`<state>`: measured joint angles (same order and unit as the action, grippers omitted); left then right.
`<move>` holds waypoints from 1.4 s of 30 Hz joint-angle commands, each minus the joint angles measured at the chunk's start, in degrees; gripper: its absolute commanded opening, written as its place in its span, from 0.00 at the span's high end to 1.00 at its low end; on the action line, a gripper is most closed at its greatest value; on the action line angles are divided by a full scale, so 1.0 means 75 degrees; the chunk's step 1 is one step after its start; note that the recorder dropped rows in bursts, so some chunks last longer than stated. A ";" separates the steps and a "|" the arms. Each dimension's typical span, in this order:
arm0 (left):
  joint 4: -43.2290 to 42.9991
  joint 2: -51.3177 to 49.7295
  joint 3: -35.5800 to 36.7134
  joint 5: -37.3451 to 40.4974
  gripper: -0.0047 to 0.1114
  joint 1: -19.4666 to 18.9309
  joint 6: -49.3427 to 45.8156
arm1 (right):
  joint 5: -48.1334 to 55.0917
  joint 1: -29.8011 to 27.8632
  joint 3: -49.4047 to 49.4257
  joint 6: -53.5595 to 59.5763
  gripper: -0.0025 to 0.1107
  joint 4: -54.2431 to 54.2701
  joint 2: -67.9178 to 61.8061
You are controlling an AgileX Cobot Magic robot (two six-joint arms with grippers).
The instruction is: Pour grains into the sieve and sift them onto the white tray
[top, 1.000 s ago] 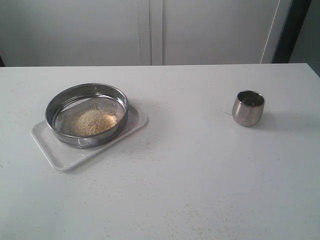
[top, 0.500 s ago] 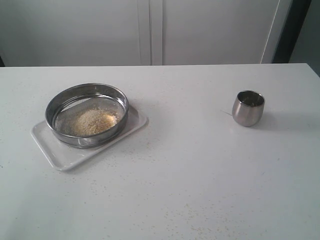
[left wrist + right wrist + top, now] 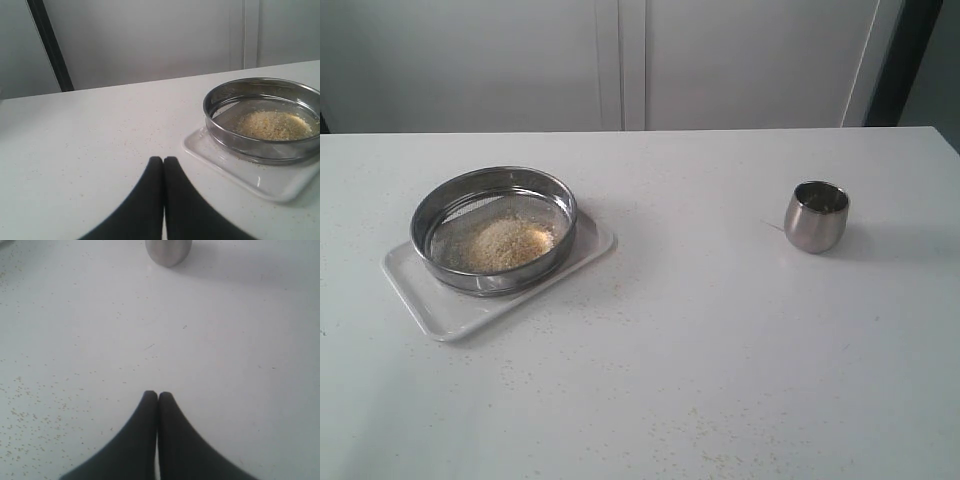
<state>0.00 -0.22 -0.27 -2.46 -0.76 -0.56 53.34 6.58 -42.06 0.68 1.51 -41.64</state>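
On the table (image 3: 700, 330), at nine o'clock, sieve (image 3: 500, 282): upright, resting on the white tray (image 3: 430, 300).
grains (image 3: 505, 243): pale golden heap on the mesh inside the sieve.
white tray: flat under the sieve, one corner showing toward seven o'clock.
steel cup (image 3: 816, 217): upright at three o'clock, well apart from the sieve.
stray specks (image 3: 30, 410): scattered on the tabletop.
left gripper (image 3: 163, 159): fingers pressed together, pinching nothing, near the tray.
right gripper (image 3: 158, 394): fingers pressed together, empty, over bare table.
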 commanded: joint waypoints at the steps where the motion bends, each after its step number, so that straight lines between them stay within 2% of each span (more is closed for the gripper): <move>1: 0.0000 0.0029 0.0036 -0.0334 0.96 -0.0009 0.0075 | -0.0032 -0.0041 0.0057 -0.0004 0.98 0.0027 0.0042; 12: 0.0217 0.0018 -0.0043 -0.0338 0.96 -0.0009 0.0288 | -0.0032 -0.0041 0.0057 -0.0004 0.98 0.0027 0.0042; 19: 0.0203 -0.0863 -0.0986 -0.0217 0.96 -0.0009 0.0242 | -0.0032 -0.0041 0.0057 -0.0004 0.98 0.0027 0.0042; 30: 0.0194 -0.2475 -0.2344 0.0744 0.96 -0.0009 0.0224 | -0.0032 -0.0041 0.0057 -0.0004 0.98 0.0027 0.0042; 42: 0.0209 -0.2552 -0.2361 0.0329 0.96 -0.0009 0.0339 | -0.0032 -0.0041 0.0057 -0.0004 0.98 0.0027 0.0042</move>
<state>0.97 -19.04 -17.57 1.10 -0.76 1.10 53.34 6.58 -42.06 0.68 1.51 -41.64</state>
